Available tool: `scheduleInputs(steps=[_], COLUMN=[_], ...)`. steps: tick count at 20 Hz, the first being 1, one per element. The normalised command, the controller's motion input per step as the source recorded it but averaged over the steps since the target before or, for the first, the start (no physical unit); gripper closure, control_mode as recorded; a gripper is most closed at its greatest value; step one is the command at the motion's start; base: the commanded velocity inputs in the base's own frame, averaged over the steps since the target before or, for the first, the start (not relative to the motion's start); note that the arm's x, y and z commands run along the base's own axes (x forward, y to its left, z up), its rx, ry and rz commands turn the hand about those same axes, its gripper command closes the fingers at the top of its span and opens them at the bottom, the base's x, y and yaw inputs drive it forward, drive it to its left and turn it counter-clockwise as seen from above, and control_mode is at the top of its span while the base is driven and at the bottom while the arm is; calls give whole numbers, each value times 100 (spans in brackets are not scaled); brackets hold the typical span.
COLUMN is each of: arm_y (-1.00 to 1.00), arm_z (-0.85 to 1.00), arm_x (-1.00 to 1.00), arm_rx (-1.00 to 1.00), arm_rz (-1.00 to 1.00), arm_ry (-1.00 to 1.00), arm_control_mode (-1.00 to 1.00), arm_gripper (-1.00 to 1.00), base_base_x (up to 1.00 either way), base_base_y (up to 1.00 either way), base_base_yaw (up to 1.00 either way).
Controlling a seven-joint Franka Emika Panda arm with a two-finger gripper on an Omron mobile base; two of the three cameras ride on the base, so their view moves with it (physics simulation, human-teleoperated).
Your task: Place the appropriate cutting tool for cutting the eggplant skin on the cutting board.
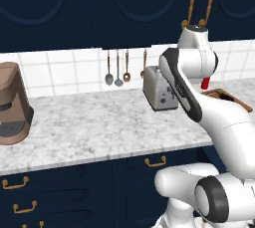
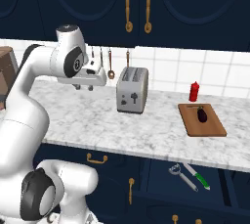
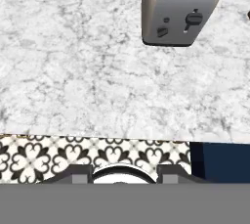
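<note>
The cutting tool [image 2: 182,176] lies in an open drawer below the table [image 2: 97,125], beside a green-and-white tool [image 2: 199,177]. It looks light, stiff and slippery; better to grasp its handle. The gripper [image 2: 84,87] hovers empty, and I cannot tell its opening.

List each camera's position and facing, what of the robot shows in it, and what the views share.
Left base view: behind the arm's left, facing the counter and coffee machine; the arm fills its right.
Right base view: behind the arm's right, facing the cutting board with the eggplant, the open drawer's cutting tool; arm at left.
Hand view: on the hand, looking down at marble and floor; fingertips at the bottom.
All share the toaster.
</note>
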Motion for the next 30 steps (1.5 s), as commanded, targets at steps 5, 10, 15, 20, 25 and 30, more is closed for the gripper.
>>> scheduleInputs(steps=[5, 10, 15, 20, 25, 30], arm_y=[-44, -100, -100, -100, -100, -95], arm_z=[-1, -23, -39, -74, -41, -34], arm_x=[-27, -74, -47, -5, -50, -39], arm_rx=[3, 13, 5, -3, 3, 5], arm_rz=[0, -1, -13, -5, -1, -1], arm_ry=[-3, 4, 23, 9, 3, 0], arm_control_mode=[-100, -100, -100, -100, -100, -100], arm_gripper=[-100, -100, -100, -100, -100, -100], base_base_x=[0, 0, 0, 0, 0, 0], base_base_y=[0, 0, 0, 0, 0, 0], base_base_yaw=[0, 0, 0, 0, 0, 0])
